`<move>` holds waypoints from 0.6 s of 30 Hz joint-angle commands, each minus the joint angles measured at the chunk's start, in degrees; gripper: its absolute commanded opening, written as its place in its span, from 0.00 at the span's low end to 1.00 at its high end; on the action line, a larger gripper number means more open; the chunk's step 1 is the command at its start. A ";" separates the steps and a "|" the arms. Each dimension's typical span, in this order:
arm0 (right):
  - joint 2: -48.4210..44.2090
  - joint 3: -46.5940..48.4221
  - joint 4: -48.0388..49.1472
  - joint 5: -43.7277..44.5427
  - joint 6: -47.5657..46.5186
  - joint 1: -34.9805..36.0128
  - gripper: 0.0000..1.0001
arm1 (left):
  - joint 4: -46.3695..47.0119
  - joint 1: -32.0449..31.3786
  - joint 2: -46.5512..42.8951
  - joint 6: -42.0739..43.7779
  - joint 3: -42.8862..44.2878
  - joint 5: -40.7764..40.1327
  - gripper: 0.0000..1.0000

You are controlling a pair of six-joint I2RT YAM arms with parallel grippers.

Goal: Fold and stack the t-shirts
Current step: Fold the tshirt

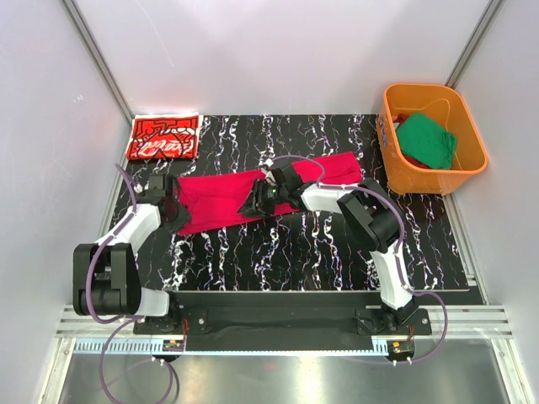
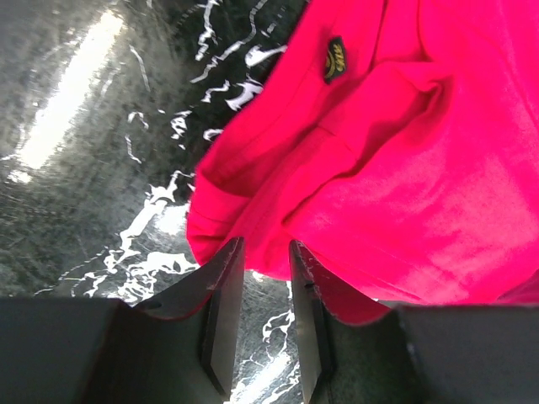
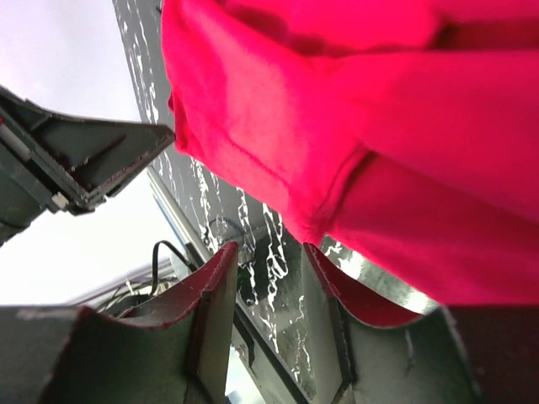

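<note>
A plain crimson t-shirt (image 1: 221, 197) lies as a long strip across the middle of the black marbled table (image 1: 295, 244). My left gripper (image 1: 174, 212) sits at the strip's left end. In the left wrist view its jaws (image 2: 266, 248) stand nearly shut, with the shirt's edge (image 2: 404, 151) just past the tips and bare table between the fingers. My right gripper (image 1: 250, 204) hovers at the strip's near edge, mid-length, and is open (image 3: 269, 252) below a hanging fold of the shirt (image 3: 337, 109). A folded red tee with white print (image 1: 164, 136) rests at the back left. A green tee (image 1: 425, 139) lies in the tub.
The orange plastic tub (image 1: 472, 164) stands at the back right, beside the table's right edge. White walls close in on both sides. The arm bases and a rail run along the near edge (image 1: 278, 324).
</note>
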 commanded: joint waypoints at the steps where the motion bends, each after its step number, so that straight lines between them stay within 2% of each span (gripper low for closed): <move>1: 0.31 1.08 1.79 -1.11 0.51 0.90 0.43 | 1.95 0.94 0.17 1.48 0.84 0.28 0.33; 18: 1.10 2.31 -2.41 0.46 -2.38 2.48 0.45 | 0.98 0.94 -4.58 1.92 -0.31 0.45 0.32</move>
